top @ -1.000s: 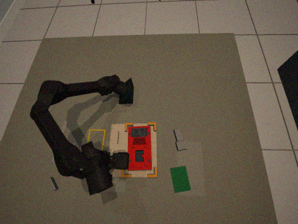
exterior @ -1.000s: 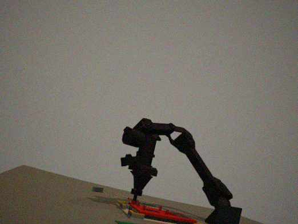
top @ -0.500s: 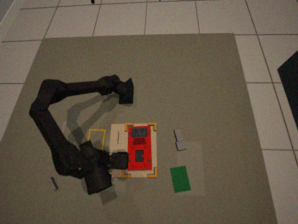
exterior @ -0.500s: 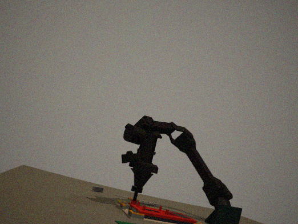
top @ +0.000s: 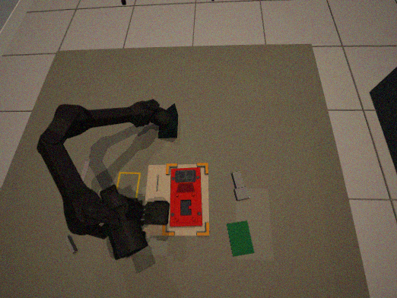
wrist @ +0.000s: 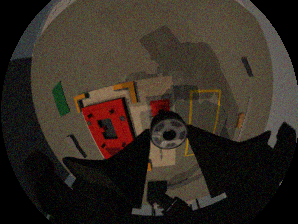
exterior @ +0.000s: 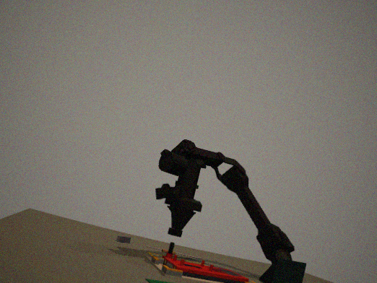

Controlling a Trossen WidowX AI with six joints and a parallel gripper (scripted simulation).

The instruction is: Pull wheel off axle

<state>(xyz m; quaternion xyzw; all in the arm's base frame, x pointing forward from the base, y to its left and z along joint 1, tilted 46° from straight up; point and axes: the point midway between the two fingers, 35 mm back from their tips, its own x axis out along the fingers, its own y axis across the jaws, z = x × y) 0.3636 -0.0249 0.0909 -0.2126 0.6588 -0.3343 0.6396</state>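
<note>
At the far left of the top view, a small grey bar (top: pixel 71 243) is seen lying on the table (top: pixel 228 95). Next to the right, the gripper (top: pixel 154 213) is held above the lower left corner of the cream board (top: pixel 156 182), its fingers clamped on the wheel (wrist: pixel 168 133). In the wrist view the wheel is seen as a grey disc with a dark hub, gripped between the two dark fingers. From the exterior view the gripper (exterior: pixel 175 231) is seen raised clear above the dark upright axle (exterior: pixel 171 247), with a gap between them. The yellow-outlined marked area (top: pixel 128 185) lies just left of the board. On the board a red plate (top: pixel 185 198) is framed by orange corners. Further right, two grey blocks (top: pixel 239 185) and a green block (top: pixel 240 238) are seen.
</note>
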